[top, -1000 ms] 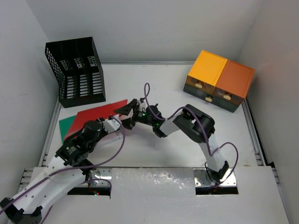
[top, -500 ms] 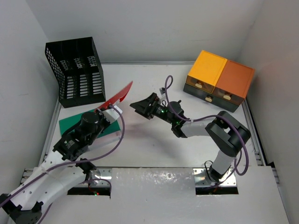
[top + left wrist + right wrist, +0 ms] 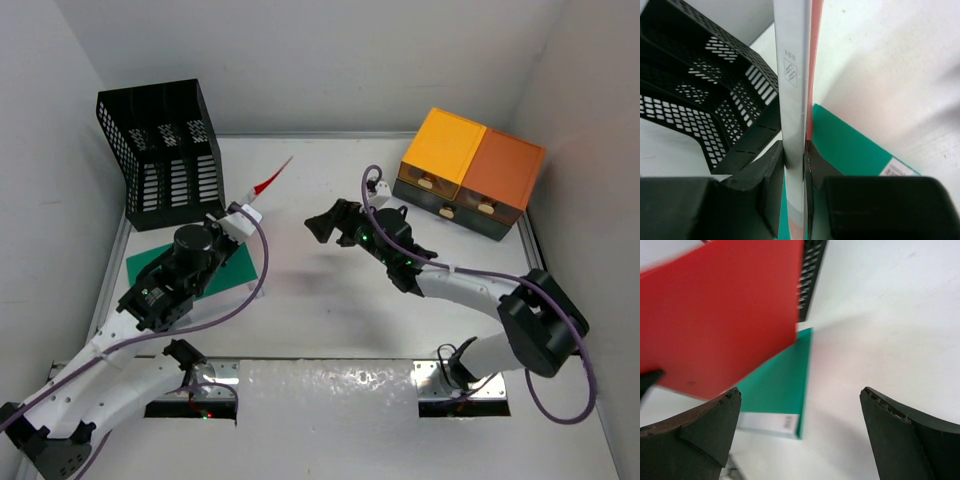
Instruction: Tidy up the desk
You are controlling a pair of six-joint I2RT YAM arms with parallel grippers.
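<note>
The red folder (image 3: 270,182) clamped in your black left end effector (image 3: 795,156) has a pale grey-white spine with a small printed mark. Below that end effector lies a green folder (image 3: 238,268) with a white label strip. Left of it, the rack (image 3: 160,150) is black perforated mesh. Beyond your right end effector (image 3: 800,392), the drawer boxes (image 3: 470,165) are yellow-orange and darker orange. The table (image 3: 330,310) is plain white.

green folder (image 3: 850,142) partly hidden behind left gripper (image 3: 795,150); red folder (image 3: 720,315) blurred, cut off by top edge
</note>
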